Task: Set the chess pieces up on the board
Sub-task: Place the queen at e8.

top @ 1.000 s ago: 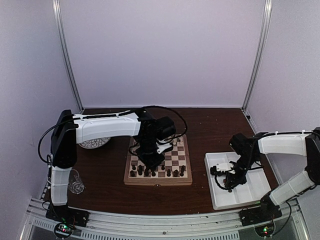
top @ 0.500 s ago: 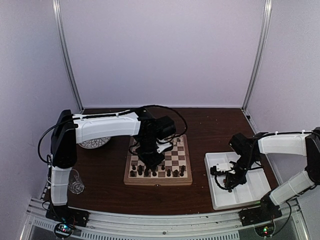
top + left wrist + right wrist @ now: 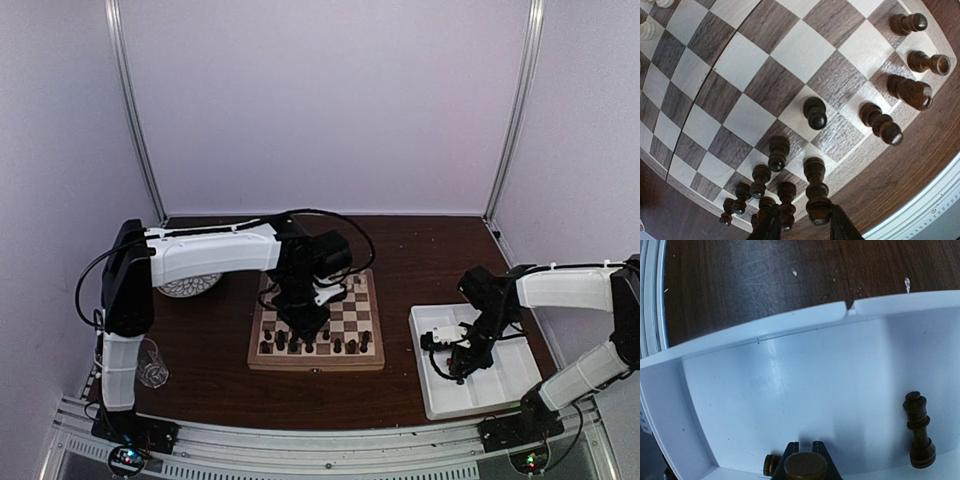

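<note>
The board (image 3: 316, 322) lies mid-table with dark chess pieces (image 3: 320, 345) along its near rows. In the left wrist view, several dark pieces (image 3: 815, 112) stand on its squares and cream ones (image 3: 647, 31) show at the far corner. My left gripper (image 3: 805, 216) hovers over the near edge, open. A tall dark piece (image 3: 817, 197) stands upright between its fingers (image 3: 771, 225), with a gap on its left side. My right gripper (image 3: 805, 446) hangs over the white tray (image 3: 740, 405), shut on a dark piece (image 3: 805, 466) whose round base faces the camera.
One dark piece (image 3: 919, 432) lies flat in the tray, and another (image 3: 769, 465) rests beside my right fingers. A white patterned dish (image 3: 188, 285) and a clear glass (image 3: 150, 362) sit left of the board. The tray (image 3: 480, 400) stands right of the board.
My left gripper's jaws have spread apart around the tall dark piece, which stays standing on the board. The right arm has not moved.
</note>
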Available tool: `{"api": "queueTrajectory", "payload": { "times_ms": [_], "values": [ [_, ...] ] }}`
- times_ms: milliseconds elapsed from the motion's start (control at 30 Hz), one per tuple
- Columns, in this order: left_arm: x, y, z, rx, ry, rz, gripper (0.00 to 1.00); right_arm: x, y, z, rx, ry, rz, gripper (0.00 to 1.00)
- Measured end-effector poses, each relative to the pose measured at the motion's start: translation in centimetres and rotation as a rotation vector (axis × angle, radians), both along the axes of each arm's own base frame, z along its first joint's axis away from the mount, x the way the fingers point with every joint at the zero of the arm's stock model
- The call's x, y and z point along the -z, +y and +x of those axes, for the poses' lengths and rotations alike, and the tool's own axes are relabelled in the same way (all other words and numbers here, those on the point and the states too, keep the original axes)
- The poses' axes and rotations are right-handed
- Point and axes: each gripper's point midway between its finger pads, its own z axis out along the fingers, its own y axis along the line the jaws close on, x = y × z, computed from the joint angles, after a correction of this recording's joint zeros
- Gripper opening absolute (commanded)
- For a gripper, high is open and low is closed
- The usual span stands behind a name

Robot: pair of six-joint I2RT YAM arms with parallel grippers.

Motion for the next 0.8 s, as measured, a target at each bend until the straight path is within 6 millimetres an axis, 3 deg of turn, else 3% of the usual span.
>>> {"api": "queueTrajectory", "payload": {
  "times_ms": [167,333,500,667,800],
  "values": [
    [-0.5,-0.5,0.0,0.0,0.005,-0.024,0.41,0.0,0.0,0.0,-0.003,-0.001,0.0,0.13],
    [-1.2,-0.8,-0.1,0.001,0.007,-0.048,0.43,0.1,0.0,-0.1,-0.03,-0.009,-0.007,0.26],
    [-3.8,-0.9,0.0,0.0,-0.027,-0.1,0.44,-0.3,-0.3,-0.2,-0.057,-0.001,-0.034,0.3],
    [-6.0,-0.9,0.0,-0.006,-0.054,-0.148,0.43,-3.0,-0.4,2.9,-0.029,-0.065,-0.022,0.3],
    [-6.4,-0.9,-0.1,-0.01,-0.055,-0.161,0.43,-3.8,-0.5,4.5,-0.027,-0.109,-0.025,0.35]
  ]
}}
